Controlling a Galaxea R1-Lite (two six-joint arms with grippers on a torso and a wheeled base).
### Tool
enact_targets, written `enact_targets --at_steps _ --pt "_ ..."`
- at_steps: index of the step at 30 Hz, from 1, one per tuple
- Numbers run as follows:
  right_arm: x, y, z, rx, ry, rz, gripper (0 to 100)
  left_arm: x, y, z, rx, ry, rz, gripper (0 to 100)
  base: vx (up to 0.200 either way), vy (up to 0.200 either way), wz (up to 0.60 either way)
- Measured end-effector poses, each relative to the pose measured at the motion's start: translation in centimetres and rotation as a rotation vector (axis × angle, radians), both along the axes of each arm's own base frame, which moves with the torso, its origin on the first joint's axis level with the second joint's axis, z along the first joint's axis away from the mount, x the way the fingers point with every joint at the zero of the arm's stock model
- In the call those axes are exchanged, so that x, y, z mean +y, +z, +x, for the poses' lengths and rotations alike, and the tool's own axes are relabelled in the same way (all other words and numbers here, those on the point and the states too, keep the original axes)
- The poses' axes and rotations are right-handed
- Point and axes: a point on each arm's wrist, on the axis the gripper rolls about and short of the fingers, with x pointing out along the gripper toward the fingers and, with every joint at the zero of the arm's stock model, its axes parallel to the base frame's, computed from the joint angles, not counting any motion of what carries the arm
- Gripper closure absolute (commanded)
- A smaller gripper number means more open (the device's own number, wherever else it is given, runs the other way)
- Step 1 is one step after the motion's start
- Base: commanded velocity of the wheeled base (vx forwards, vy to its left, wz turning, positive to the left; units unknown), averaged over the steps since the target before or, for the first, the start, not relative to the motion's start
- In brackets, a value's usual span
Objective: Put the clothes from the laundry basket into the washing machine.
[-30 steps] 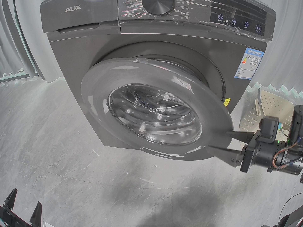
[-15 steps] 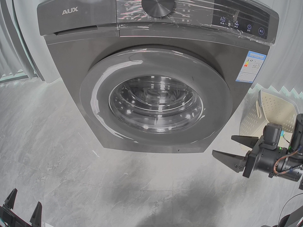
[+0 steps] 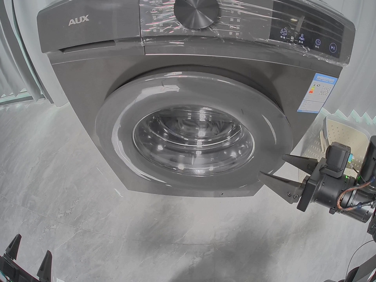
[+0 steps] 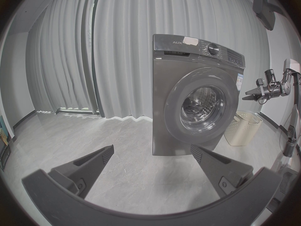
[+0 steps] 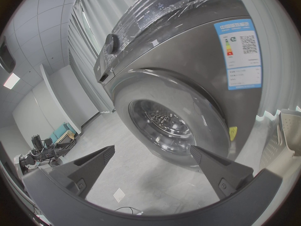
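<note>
My right gripper [image 3: 272, 166] is spread wide, with nothing between its fingers. It hangs by the lower right rim of the door [image 3: 129, 110]. From the head view its lower fingertip [image 3: 261, 174] seems to meet the rim, but the left wrist view shows it standing clear of the machine. My left gripper [image 3: 32, 244] is just as wide open and just as empty, held low over the floor [image 3: 117, 224] on my left, well apart from everything else.

The round door lies flat against the front of the washing machine [image 3: 86, 79]. Through its glass [image 3: 194, 140] I see the drum and some pale streaks, and I cannot tell whether those are cloth or reflections. The laundry basket [image 3: 344, 130] stands on the floor just beside the machine's right side, behind my right wrist. I cannot see into it well enough to say what it holds.

Above the door sit a dial [image 3: 196, 9] and a control panel under plastic film [image 3: 250, 16], and a blue label [image 3: 317, 93] is stuck on the front at the right. Grey curtains [image 4: 125, 47] hang behind the machine.
</note>
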Motion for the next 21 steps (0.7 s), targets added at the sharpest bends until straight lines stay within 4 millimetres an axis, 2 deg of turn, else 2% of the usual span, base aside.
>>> enact_targets --at_steps 10,17,21 --pt "0.7 0.6 1.5 -0.014 -0.020 0.009 0 0.0 0.0 0.0 0.000 0.001 0.000 0 0.000 0.000 0.00" --pt "0.5 1.8 2.5 -0.091 -0.093 0.061 0 0.0 0.0 0.0 0.000 0.000 0.000 0 0.000 0.000 0.00" --pt "0.4 1.7 2.7 -0.092 -0.108 0.060 0 0.0 0.0 0.0 0.000 0.001 0.000 0 0.000 0.000 0.00"
